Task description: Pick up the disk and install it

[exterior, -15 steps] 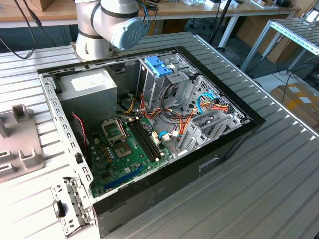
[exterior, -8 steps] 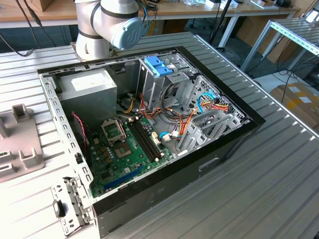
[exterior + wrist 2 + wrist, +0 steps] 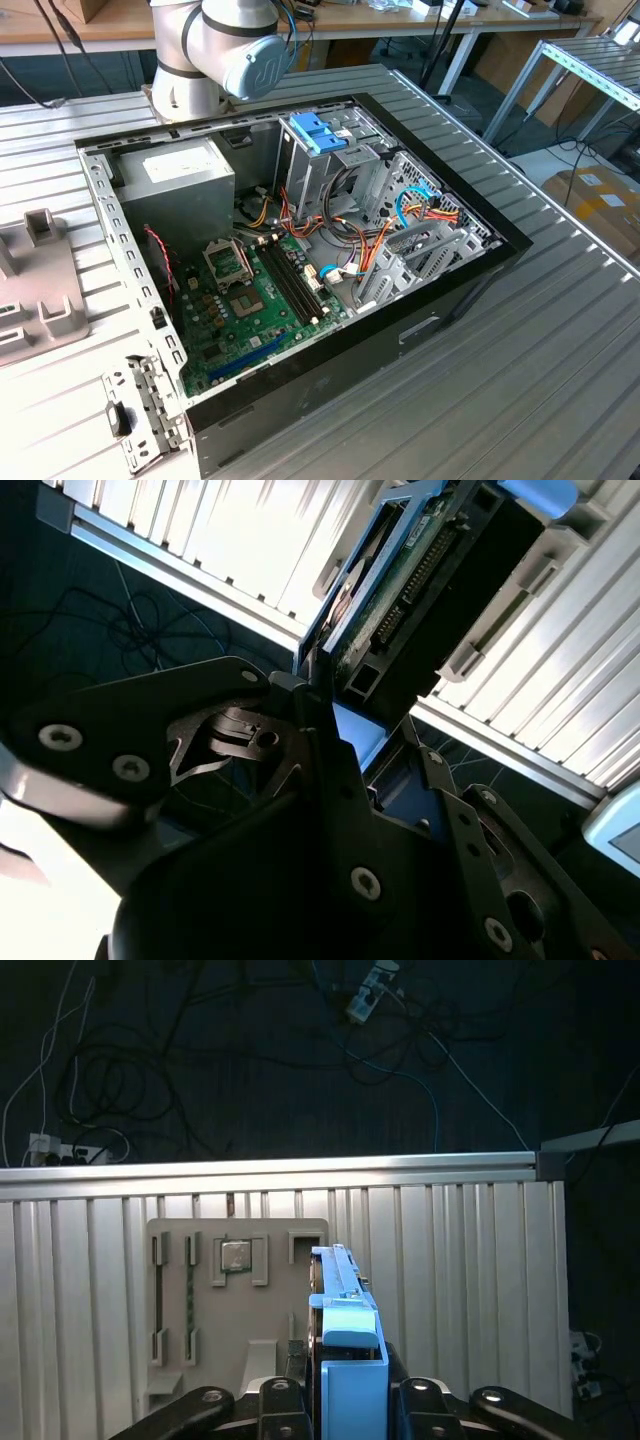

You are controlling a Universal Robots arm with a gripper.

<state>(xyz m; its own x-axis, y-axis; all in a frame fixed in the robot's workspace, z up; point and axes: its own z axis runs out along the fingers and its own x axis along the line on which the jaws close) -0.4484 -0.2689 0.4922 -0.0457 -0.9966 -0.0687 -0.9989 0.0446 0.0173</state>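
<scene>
Above the ribbed tabletop, the gripper held the disk on edge, fingers clamped on its sides, near the grey holder. Exterior view: open computer case on the tabletop.

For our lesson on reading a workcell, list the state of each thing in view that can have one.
Black desktop computer case: lying flat, open, insides exposed.
Metal drive cage with light-blue handles: standing in the case.
Silver-grey metal disk with blue plastic tabs: held edge-on in gripper, outside the case.
Black gripper: shut on the disk.
</scene>
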